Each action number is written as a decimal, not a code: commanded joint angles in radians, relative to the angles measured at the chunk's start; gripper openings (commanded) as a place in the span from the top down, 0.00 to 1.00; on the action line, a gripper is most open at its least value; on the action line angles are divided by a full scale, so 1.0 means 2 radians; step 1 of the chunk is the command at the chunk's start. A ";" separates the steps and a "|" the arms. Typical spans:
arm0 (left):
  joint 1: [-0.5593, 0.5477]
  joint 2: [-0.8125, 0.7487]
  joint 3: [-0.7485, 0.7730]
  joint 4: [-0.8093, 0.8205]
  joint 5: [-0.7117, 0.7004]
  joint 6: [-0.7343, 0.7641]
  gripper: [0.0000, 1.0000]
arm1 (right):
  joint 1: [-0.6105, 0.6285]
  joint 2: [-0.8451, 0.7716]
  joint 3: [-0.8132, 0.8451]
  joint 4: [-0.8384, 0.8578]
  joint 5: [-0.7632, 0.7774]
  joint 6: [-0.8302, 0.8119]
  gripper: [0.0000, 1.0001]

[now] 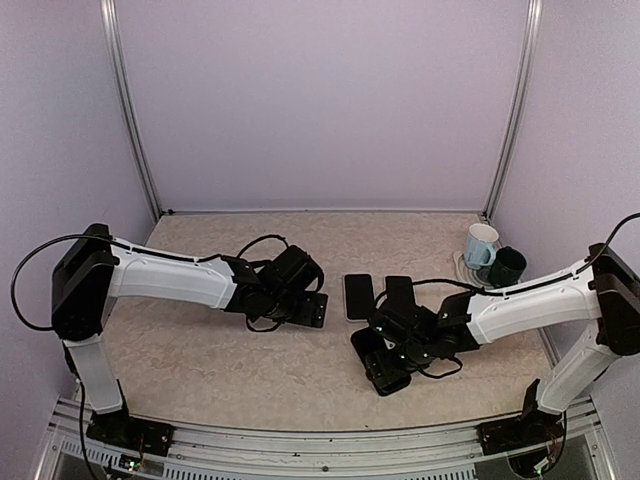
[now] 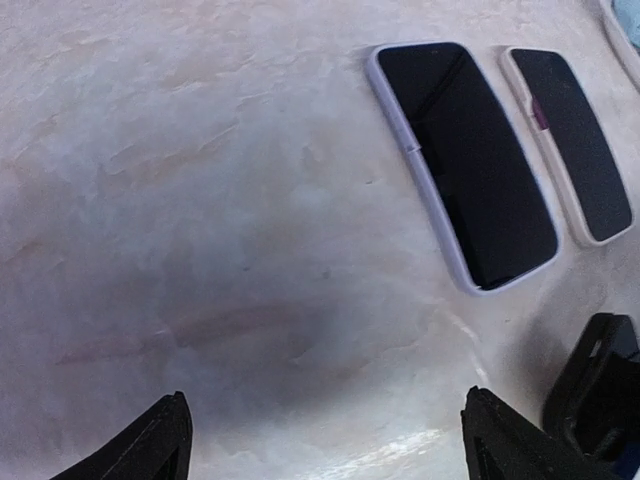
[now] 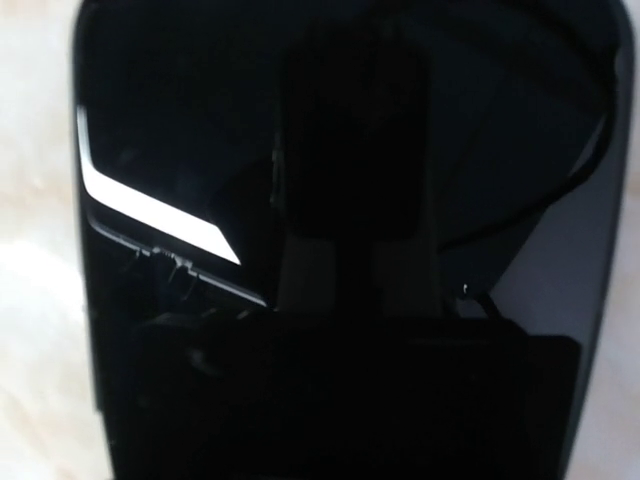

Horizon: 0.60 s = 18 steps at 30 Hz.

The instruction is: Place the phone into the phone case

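Observation:
A black glossy phone (image 3: 340, 200) fills the right wrist view, held in my right gripper just over the marbled table close under the camera. Its screen mirrors the gripper, whose own fingers do not show there. From above, my right gripper (image 1: 385, 360) is low over the table at the front centre and hides part of this phone. A dark slab with a lavender rim, the phone case (image 2: 465, 165) (image 1: 358, 296), lies just behind it. Beside that is a second dark slab with a beige rim (image 2: 572, 145) (image 1: 398, 290). My left gripper (image 2: 325, 420) (image 1: 305, 295) is open over bare table, left of the case.
A pale blue mug (image 1: 480, 243) and a dark green mug (image 1: 507, 266) stand at the back right. Purple walls with metal posts close in the table on three sides. Part of the right gripper (image 2: 600, 390) shows at the lower right of the left wrist view.

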 commanded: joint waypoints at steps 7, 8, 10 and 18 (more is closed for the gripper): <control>0.007 0.028 0.001 0.220 0.200 0.049 0.02 | -0.018 -0.015 -0.051 0.161 0.053 -0.043 0.63; 0.010 0.039 0.005 0.225 0.214 0.046 0.04 | -0.018 -0.017 -0.057 0.176 0.057 -0.048 0.63; 0.017 0.055 0.010 0.238 0.245 0.033 0.10 | -0.018 -0.021 -0.068 0.201 0.063 -0.057 0.63; 0.037 0.081 -0.010 0.298 0.286 -0.018 0.22 | -0.022 -0.022 -0.090 0.240 0.074 -0.064 0.64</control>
